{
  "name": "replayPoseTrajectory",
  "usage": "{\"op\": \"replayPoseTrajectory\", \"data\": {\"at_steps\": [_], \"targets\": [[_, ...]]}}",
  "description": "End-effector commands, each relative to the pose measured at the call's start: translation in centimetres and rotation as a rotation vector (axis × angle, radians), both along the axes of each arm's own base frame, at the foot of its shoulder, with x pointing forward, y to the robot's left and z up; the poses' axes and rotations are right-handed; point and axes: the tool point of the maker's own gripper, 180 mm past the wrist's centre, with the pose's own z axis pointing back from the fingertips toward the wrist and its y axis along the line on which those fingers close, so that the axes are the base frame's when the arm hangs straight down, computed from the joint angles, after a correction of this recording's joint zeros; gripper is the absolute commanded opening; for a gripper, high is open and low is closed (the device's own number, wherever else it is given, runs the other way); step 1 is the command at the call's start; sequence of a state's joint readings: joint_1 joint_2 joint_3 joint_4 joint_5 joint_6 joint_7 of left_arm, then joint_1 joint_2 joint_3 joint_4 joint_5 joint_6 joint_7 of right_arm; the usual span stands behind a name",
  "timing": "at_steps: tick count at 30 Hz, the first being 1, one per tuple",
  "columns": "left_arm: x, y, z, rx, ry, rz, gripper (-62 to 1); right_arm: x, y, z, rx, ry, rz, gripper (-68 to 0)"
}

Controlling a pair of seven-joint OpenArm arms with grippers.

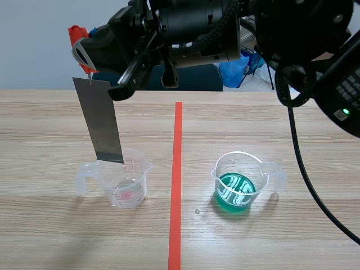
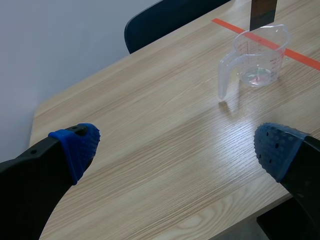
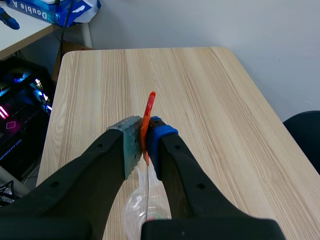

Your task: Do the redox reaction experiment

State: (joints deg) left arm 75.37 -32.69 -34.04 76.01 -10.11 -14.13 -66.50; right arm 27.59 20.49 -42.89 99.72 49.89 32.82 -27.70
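A grey metal strip (image 1: 101, 121) hangs upright from an orange-red clip (image 1: 77, 42). My right gripper (image 1: 90, 53), on the arm raised across the scene view, is shut on that clip (image 3: 147, 117). The strip's lower edge is about level with the rim of a clear beaker (image 1: 121, 180) left of the tape line; a small pinkish mark shows at its bottom. A second beaker (image 1: 242, 183), right of the line, holds green liquid. My left gripper (image 2: 175, 145) stands open above the table's end, well short of the clear beaker (image 2: 255, 60), with nothing between its blue pads.
An orange-red tape line (image 1: 176, 185) runs down the table between the beakers. A dark chair (image 2: 165, 20) stands at the far side. Beyond the table are blue bags (image 1: 239, 70) and, in the right wrist view, computer equipment (image 3: 20, 95).
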Motion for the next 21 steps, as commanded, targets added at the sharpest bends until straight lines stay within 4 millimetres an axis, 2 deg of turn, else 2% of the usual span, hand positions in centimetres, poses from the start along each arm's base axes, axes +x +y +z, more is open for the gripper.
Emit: {"op": "replayPoseTrajectory", "data": {"at_steps": [1,21], "targets": [[0.23,-0.05,0.73,-0.012,-0.031,0.002,1.4,0.06,0.15,0.95,0.017,-0.021,0.007,-66.9],[0.23,-0.05,0.73,-0.012,-0.031,0.002,1.4,0.06,0.15,0.96,0.017,-0.021,0.007,-66.9]]}}
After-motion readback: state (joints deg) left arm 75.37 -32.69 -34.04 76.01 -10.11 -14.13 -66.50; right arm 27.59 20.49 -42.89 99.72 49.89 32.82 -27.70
